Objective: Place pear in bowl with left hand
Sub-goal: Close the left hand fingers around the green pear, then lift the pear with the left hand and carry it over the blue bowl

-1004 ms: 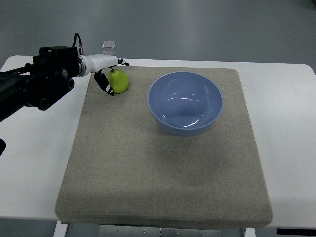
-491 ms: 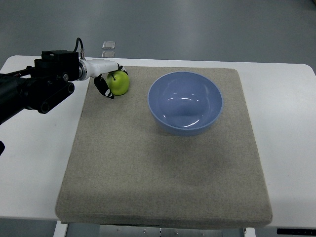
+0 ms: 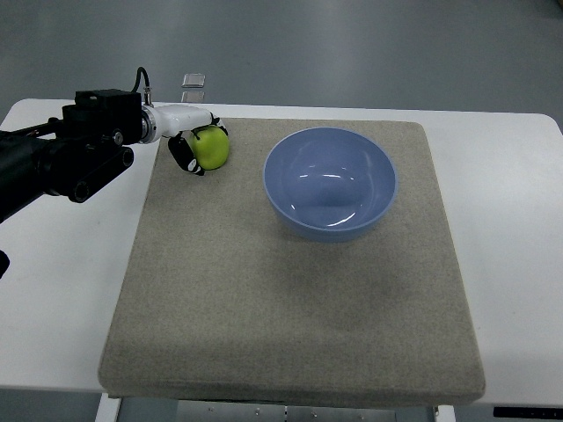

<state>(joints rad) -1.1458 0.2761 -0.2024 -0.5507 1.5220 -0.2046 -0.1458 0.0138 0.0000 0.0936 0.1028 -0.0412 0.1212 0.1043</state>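
Curling its fingers [image 3: 186, 158] apparently around the pear [image 3: 212, 147], left hand [image 3: 183, 134] sits well apart from bowl [image 3: 330, 183].

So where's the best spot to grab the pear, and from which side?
Around its round middle, from the left. The pear sits at the mat's far left corner with the left hand already cupping it, fingers on its left and far sides. The bowl lies clear to its right.

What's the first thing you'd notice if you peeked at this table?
The big blue bowl jumps out first, sitting empty on the far right part of the grey mat. Next comes the bright green pear at the mat's far left corner, with the robot's left hand curled around it, its black arm reaching in from the left.
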